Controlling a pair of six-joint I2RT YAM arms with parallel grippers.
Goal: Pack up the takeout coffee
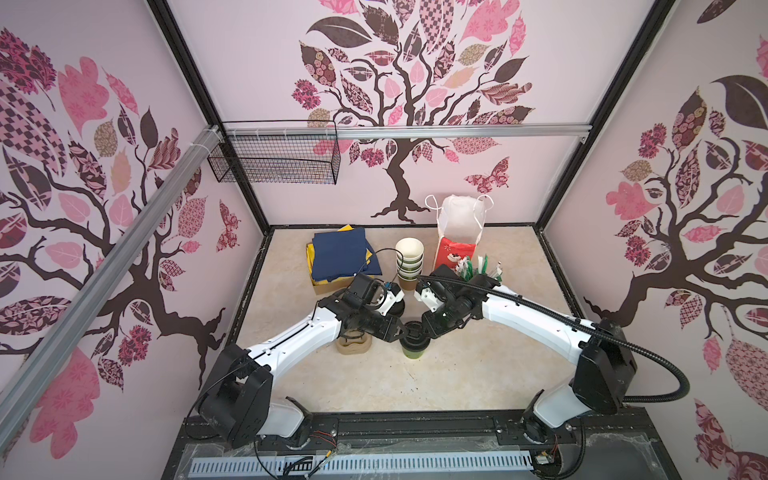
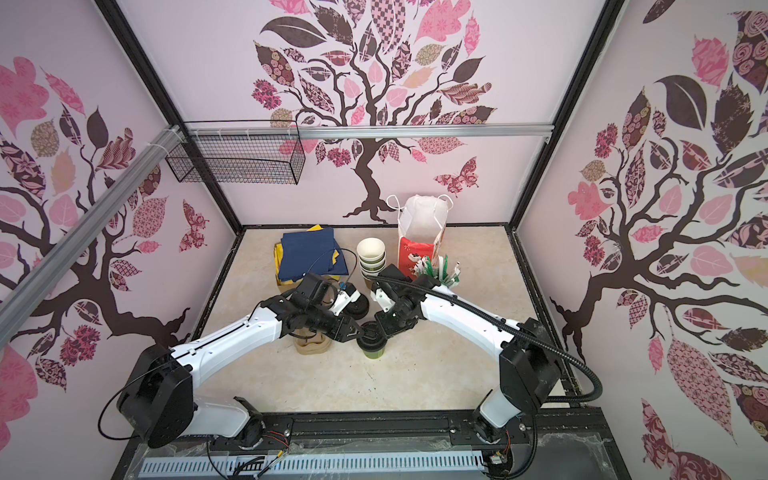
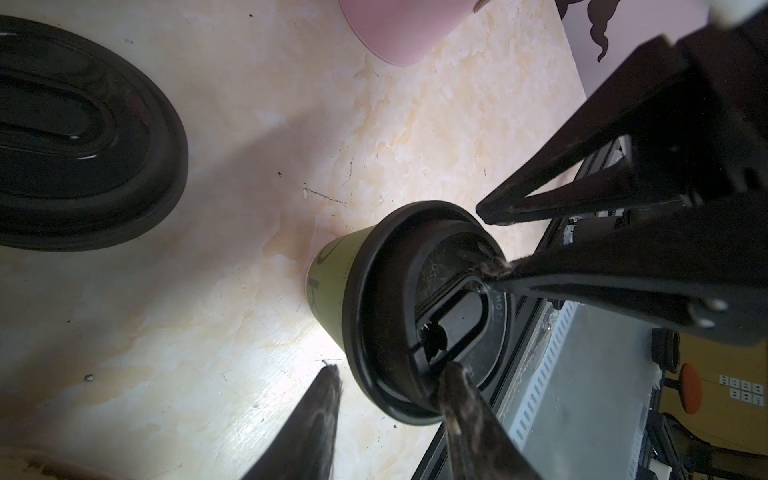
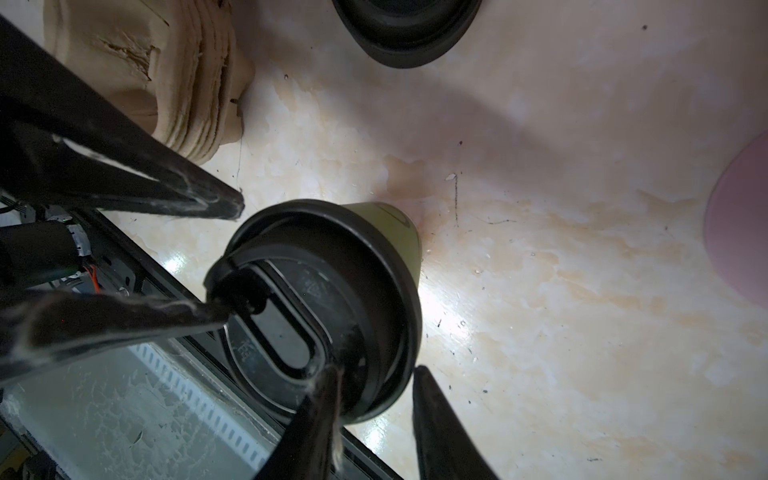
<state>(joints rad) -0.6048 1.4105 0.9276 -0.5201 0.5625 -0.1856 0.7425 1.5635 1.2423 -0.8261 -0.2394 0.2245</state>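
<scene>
Closest in, the jaws of my left gripper (image 3: 392, 370) stand astride the rim of the black sip lid (image 3: 382, 299). One fingertip (image 3: 459, 390) rests on the lid's top; the other hangs just outside the rim, beside the green cup (image 3: 328, 282). My right gripper (image 4: 374, 369) does the same from the opposite side, one fingertip on the lid's top and its mate just off the outer edge. Both pairs of jaws are only partly open, with only the lid's rim between them. Whether either pair truly pinches the rim or merely brackets it, I cannot tell. The cup stands upright on the tabletop (image 1: 457, 374), directly under the spot where my two pairs of jaws meet, with the lid on it.

Just behind my left jaws, on the side away from my right ones, sits a stack of tan pulp cup carriers (image 1: 353, 344), near the cup yet apart from it. Beyond both pairs of jaws, another black lid (image 2: 358, 308) lies under my left wrist; what is beneath it I cannot see. Farther still past the jaws stand a stack of paper cups (image 1: 409, 259), a red-and-white paper bag (image 1: 455, 245), a pile of blue and yellow napkins (image 1: 343, 257) and a bunch of sachets (image 1: 478, 266).
</scene>
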